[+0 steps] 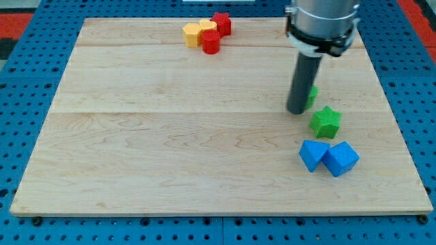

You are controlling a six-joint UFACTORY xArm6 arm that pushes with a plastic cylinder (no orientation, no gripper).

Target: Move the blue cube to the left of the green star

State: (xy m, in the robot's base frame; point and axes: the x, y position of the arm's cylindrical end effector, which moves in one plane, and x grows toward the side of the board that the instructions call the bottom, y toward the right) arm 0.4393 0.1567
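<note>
My tip (297,110) bare rod, no jaws, touching nothing. Blue cube (340,159) at 5 o'clock from tip, near view's bottom right, touching second blue block (313,154). Green star (325,122) between tip and cube; target spot at star's 9 o'clock.

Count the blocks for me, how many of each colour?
Yellow: 2, yellow hexagon block and a second yellow block.
Red: 2, red star block, red cylinder block.
Green: 2, green star block, green block behind my tip.
Blue: 2, blue cube block, blue block.
Total: 8
</note>
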